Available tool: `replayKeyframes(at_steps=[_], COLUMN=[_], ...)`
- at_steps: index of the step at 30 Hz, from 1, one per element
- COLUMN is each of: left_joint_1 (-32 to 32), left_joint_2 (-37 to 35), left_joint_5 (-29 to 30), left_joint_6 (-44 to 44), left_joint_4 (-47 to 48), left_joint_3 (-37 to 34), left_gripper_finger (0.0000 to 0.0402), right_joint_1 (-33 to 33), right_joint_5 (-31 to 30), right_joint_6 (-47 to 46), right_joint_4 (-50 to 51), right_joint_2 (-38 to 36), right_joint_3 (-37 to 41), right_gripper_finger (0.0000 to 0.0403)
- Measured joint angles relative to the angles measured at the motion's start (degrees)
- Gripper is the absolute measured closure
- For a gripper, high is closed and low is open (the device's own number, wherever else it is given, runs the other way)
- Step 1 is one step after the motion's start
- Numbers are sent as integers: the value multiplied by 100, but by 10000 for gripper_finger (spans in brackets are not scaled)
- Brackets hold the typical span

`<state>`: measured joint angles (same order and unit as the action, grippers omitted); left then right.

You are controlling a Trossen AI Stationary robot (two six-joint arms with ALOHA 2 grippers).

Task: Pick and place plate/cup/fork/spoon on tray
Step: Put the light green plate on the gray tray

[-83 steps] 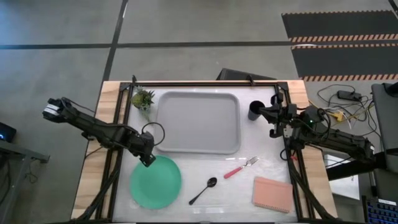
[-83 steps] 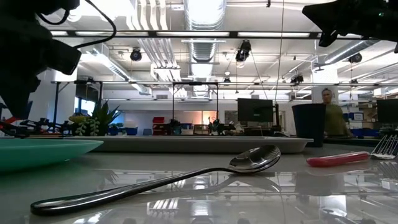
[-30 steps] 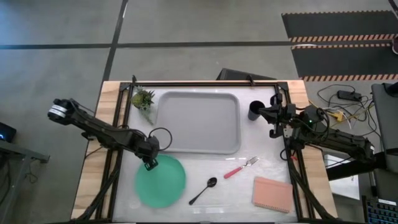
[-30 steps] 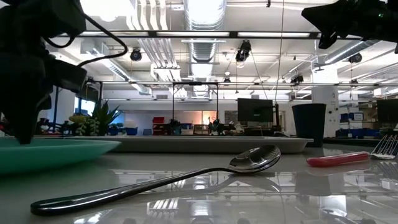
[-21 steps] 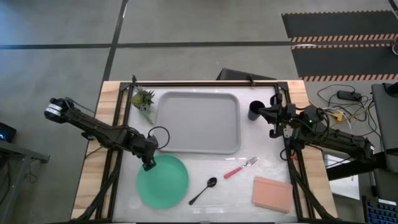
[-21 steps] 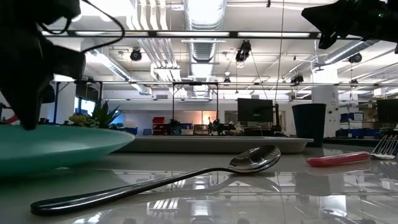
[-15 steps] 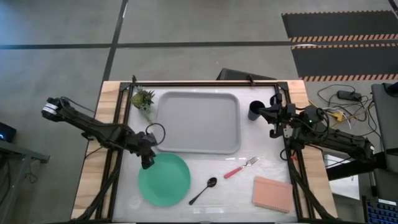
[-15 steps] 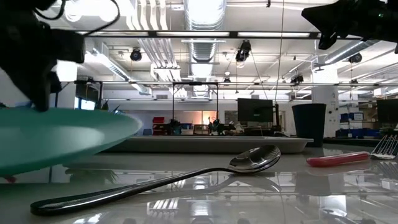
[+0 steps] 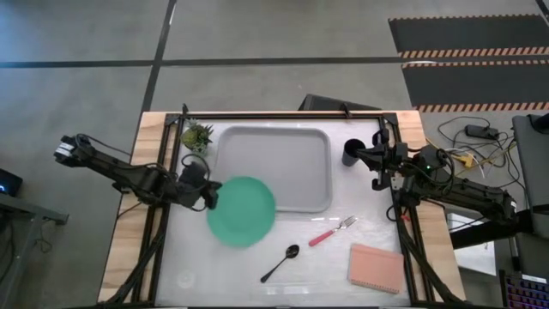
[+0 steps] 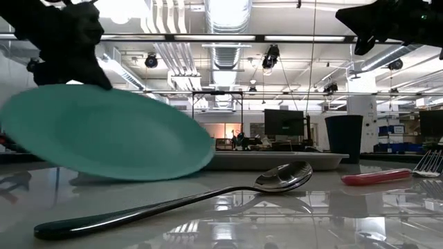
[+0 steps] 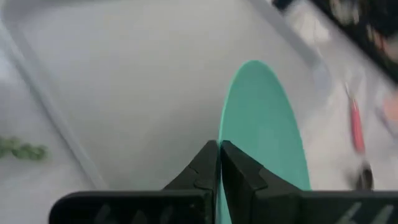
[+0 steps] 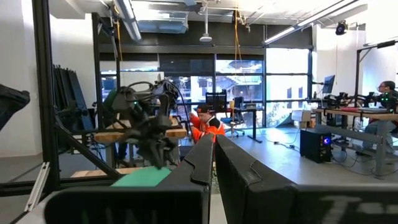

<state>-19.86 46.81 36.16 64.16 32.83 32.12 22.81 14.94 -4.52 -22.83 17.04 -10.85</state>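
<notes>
The mint-green plate (image 9: pixel 243 211) hangs tilted above the table, over the near left corner of the light-grey tray (image 9: pixel 283 146), with my left gripper (image 9: pixel 210 196) shut on it. The dark cup (image 9: pixel 352 153) stands on the table just right of the tray. The pink-handled fork (image 9: pixel 333 230) and the dark spoon (image 9: pixel 280 263) lie flat on the table nearer the front. My right gripper (image 12: pixel 213 152) is shut with nothing in it, high up by the cup. My left gripper pinches the plate's rim (image 11: pixel 227 130) on its left side between the two fingers. The fingers slant down from the table's left. The plate (image 10: pixel 104 135) is lifted clear and tilted, its held side higher and its far side lower.
A small potted plant (image 9: pixel 197 136) stands left of the tray's far corner. A pink rectangular pad (image 9: pixel 376 267) lies at the near right. The table's dark frame rails (image 9: pixel 163 223) run along both sides. People sit in the room beyond.
My left gripper has risen and swung toward the tray, turning so that its fingers point to the table's right. The plate has come off the table with it, has tipped up and has moved from the near left toward the tray's near left corner.
</notes>
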Motion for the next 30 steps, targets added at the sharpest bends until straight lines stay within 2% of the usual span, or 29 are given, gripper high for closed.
replayKeyframes(at_steps=[14, 30], left_joint_1=[170, 969], left_joint_2=[571, 1883], left_joint_5=[1852, 2772], left_joint_6=[903, 907], left_joint_4=[-422, -942], left_joint_3=[-11, -17], left_gripper_finger=[401, 401], right_joint_1=[-1, 0], right_joint_5=[0, 0], right_joint_6=[2, 5], right_joint_4=[-13, -13], right_joint_2=[0, 0], right_joint_3=[0, 0], right_gripper_finger=[394, 394])
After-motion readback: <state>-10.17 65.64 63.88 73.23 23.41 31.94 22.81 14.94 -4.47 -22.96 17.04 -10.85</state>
